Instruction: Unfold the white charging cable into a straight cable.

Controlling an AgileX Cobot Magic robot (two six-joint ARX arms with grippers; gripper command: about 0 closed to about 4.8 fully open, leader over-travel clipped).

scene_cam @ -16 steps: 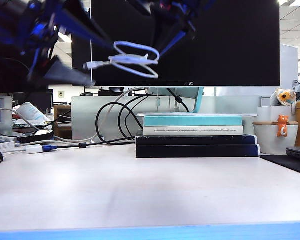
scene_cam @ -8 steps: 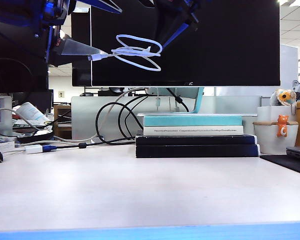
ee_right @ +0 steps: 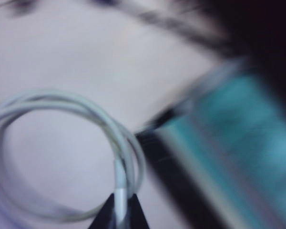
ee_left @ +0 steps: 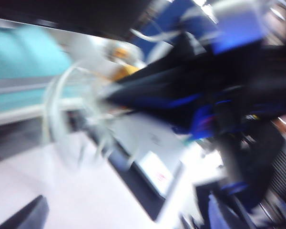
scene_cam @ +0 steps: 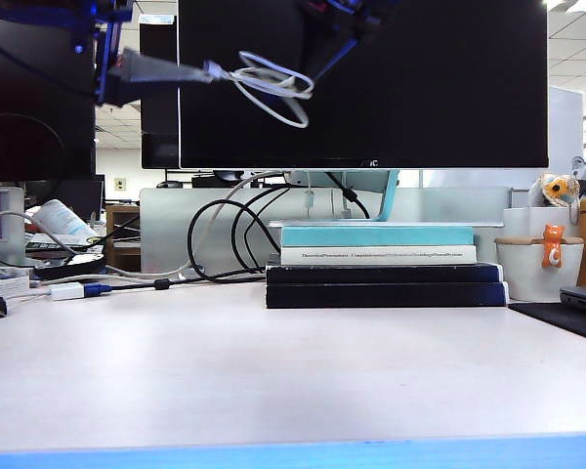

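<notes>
Exterior view, coiled white charging cable [scene_cam: 272, 86] between left gripper [scene_cam: 190, 71], right gripper [scene_cam: 317, 70]

A thin white charging cable [scene_cam: 272, 86] hangs in the air high above the tabletop, in front of a dark monitor screen. It is still coiled into a few loose overlapping loops, tilted rather than flat. One short end with a small plug reaches out to the left of the coil. In the right wrist view the cable [ee_right: 86, 138] shows as a round, blurred coil.
</notes>
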